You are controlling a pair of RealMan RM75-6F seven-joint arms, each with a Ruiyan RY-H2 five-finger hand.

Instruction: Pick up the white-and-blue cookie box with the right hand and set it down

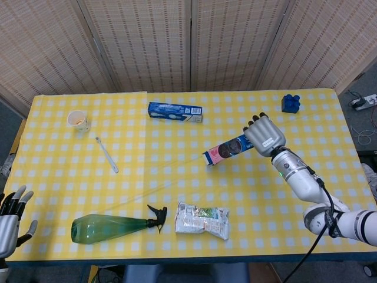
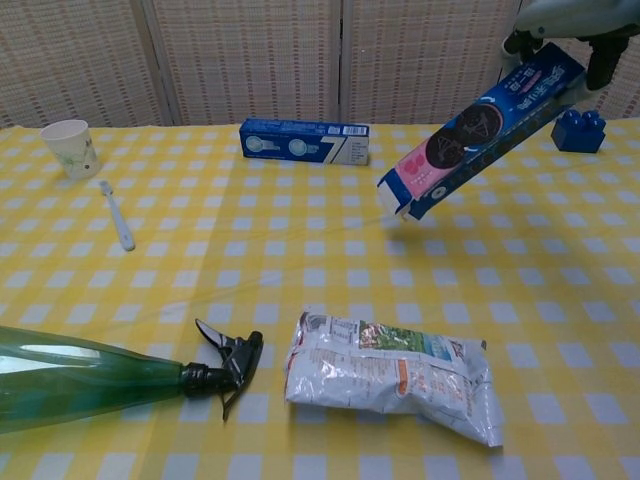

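My right hand (image 1: 265, 134) grips the cookie box (image 1: 227, 150) by its right end, above the right middle of the table. The box is long and blue, with a white end, a pink patch and cookie pictures. In the chest view the box (image 2: 480, 130) hangs in the air, steeply tilted, its free left end lowest and close above the cloth, while the right hand (image 2: 570, 20) shows only partly at the top edge. My left hand (image 1: 10, 218) stays off the table at the lower left, fingers spread and holding nothing.
A blue-and-white long box (image 1: 175, 111) lies at the back middle. A paper cup (image 1: 78, 121) and a white toothbrush (image 1: 107, 155) are at the left. A green spray bottle (image 1: 112, 227) and a crumpled snack bag (image 1: 203, 220) lie near the front edge. A blue brick (image 1: 290, 103) sits back right.
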